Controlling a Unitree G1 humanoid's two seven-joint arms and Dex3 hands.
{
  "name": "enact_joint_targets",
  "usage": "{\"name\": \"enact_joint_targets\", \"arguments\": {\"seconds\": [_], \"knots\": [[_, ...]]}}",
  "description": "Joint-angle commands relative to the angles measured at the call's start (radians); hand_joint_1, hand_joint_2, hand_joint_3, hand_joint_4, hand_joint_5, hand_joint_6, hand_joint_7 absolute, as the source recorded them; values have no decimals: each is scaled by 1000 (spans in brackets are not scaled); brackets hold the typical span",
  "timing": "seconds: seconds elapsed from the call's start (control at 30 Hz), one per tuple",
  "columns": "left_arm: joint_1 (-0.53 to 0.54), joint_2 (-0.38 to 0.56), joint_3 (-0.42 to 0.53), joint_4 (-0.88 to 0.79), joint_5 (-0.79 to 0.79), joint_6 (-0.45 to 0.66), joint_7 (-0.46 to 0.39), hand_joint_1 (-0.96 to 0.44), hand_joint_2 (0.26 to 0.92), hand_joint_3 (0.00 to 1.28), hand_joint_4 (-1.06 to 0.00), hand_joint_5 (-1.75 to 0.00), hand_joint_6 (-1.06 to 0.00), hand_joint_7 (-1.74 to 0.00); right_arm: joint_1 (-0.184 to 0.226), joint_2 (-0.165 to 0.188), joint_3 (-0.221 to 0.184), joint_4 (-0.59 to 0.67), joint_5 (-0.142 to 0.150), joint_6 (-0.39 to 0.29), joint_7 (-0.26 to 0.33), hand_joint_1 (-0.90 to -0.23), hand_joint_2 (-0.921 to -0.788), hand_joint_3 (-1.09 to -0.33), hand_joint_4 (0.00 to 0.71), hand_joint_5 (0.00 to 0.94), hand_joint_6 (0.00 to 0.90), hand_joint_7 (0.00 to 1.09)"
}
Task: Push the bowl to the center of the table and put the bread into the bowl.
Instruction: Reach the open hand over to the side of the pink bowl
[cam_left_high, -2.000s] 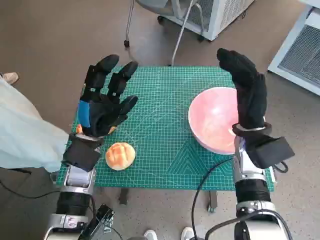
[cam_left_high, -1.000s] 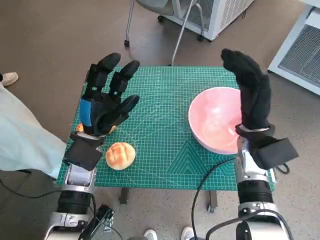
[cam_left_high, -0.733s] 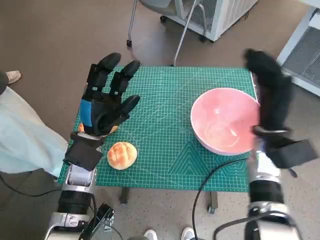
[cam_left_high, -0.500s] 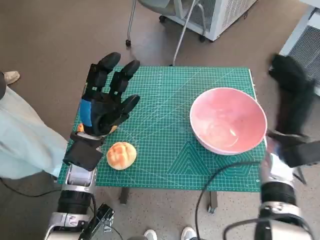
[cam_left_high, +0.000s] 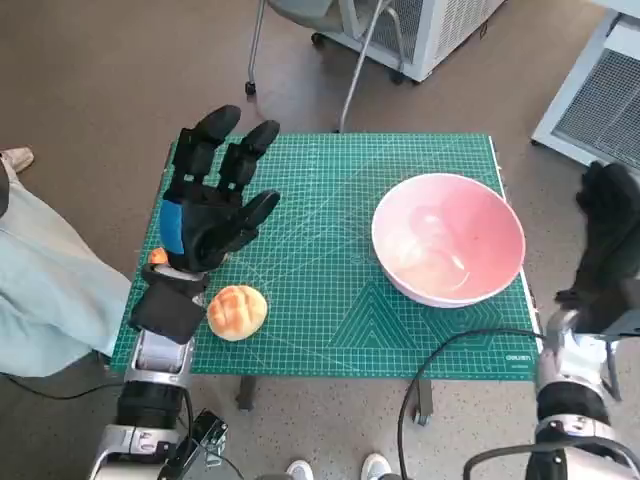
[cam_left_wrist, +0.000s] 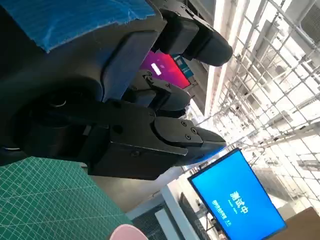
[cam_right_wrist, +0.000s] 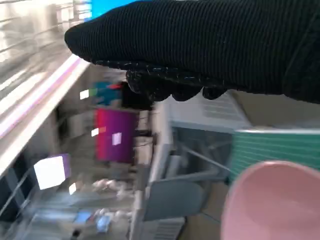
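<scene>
Bread (cam_left_high: 237, 312) lies beside left hand (cam_left_high: 207, 215) (fingers (cam_left_high: 225, 150) spread, empty); right hand's (cam_left_high: 610, 245) unclear.

Glossy pink bowl (cam_left_high: 448, 238), matt gridded mat (cam_left_high: 320, 200), knitted glove (cam_left_high: 610, 250).

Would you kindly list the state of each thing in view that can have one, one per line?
Bowl: upright, empty, on the right part of the table, untouched.
Bread: on the mat near the table's front left, outside the bowl, untouched.
Left robot hand: open, fingers spread, raised above the mat, holding nothing.
Right robot hand: off the table's right edge, clear of the bowl, holding nothing; finger position unclear.
</scene>
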Motion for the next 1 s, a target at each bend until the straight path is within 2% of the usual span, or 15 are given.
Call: {"name": "enact_joint_targets", "arguments": {"seconds": [0.03, 0.1, 0.23, 0.4, 0.5, 0.87, 1.0], "knots": [[7, 4, 6, 5, -4, -7, 3, -52, 921, 176, -266, -526, -174, -791, 22, 41, -24, 40, 30, 73, 29, -337, -913, -682, 358, 1, 195, 597], [8, 8, 8, 5, -2, -7, 4, -51, 921, 176, -267, -526, -173, -793, 18, 55, -31, 51, 35, 104, 31, -332, -917, -666, 354, 1, 214, 558], [12, 12, 12, -3, -1, -2, 6, -43, 921, 178, -266, -530, -172, -798, 13, 77, -32, 64, 24, 156, 13, -329, -920, -644, 334, 0, 260, 490], [26, 18, 19, -33, 3, 13, 10, -34, 921, 179, -255, -554, -160, -825, -1, 110, -44, 71, 29, 210, 12, -339, -919, -636, 290, 0, 283, 474], [35, 20, 22, -52, 8, 20, 16, -33, 921, 180, -232, -606, -144, -860, -10, 126, -46, 72, 25, 232, 3, -354, -920, -634, 302, 9, 287, 473], [89, 29, 37, -158, 10, 83, 19, -16, 914, 197, -167, -744, -106, -944, -69, 198, -94, 76, 69, 282, 29, -373, -921, -636, 306, 9, 260, 465], [108, 31, 41, -196, 13, 106, 21, -12, 906, 213, -151, -774, -95, -967, -96, 224, -105, 77, 79, 290, 23, -379, -921, -632, 326, 8, 230, 558]]}}
